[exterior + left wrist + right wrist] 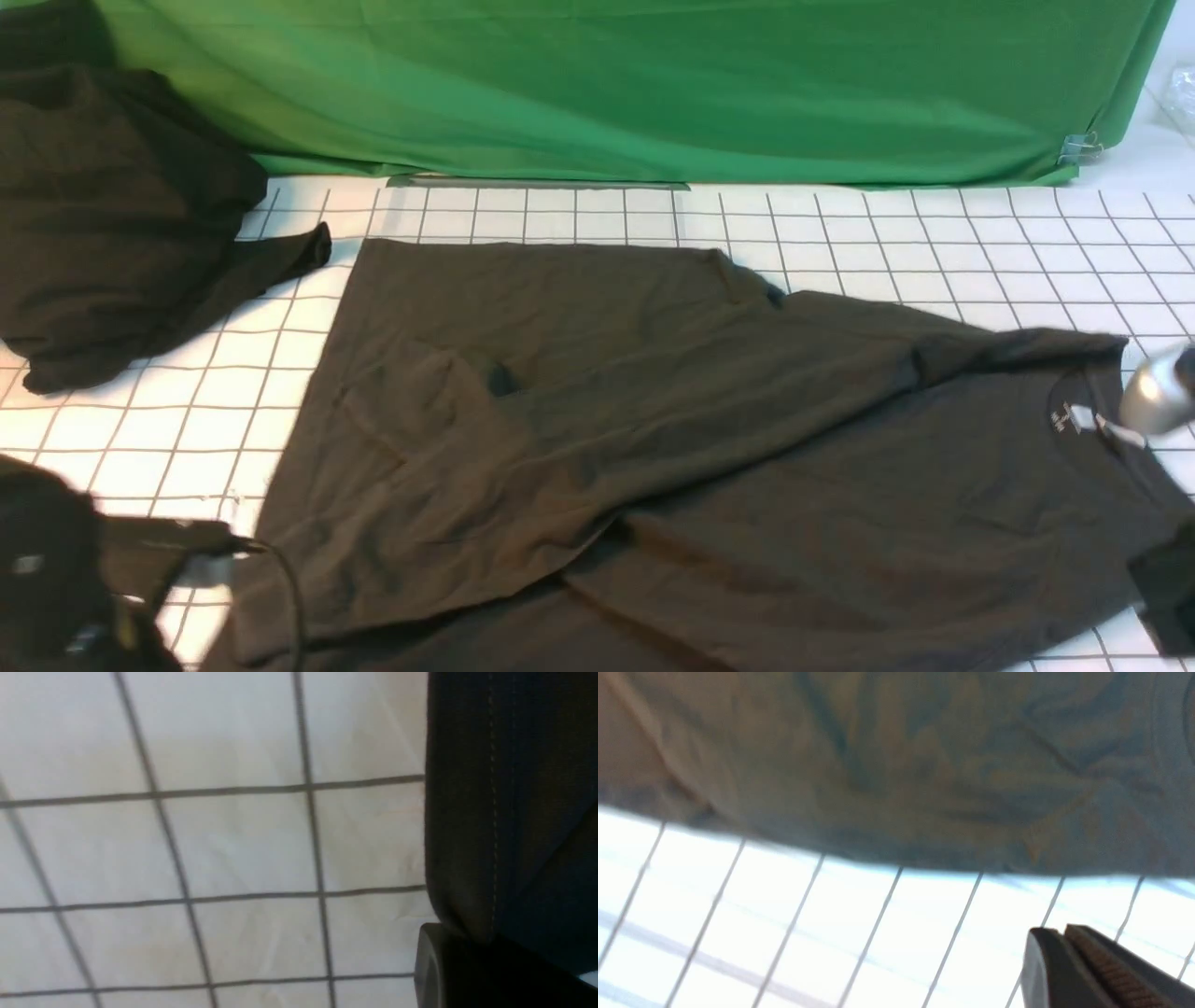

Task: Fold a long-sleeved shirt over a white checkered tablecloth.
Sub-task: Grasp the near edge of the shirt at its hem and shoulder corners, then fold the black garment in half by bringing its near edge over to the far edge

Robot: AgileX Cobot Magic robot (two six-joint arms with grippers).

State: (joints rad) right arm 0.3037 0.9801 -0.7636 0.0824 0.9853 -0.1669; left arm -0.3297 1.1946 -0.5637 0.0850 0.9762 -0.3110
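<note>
Pinching the near hem of the long-sleeved shirt, my left gripper is clamped tight; my right gripper sits closed, empty. A one-sided lift could skew the fold.

Shirt and heap on checkered tablecloth

long-sleeved shirt cut off below, right arm blurred at edge

Rumpled shirt (charcoal) on checkered tablecloth
</note>
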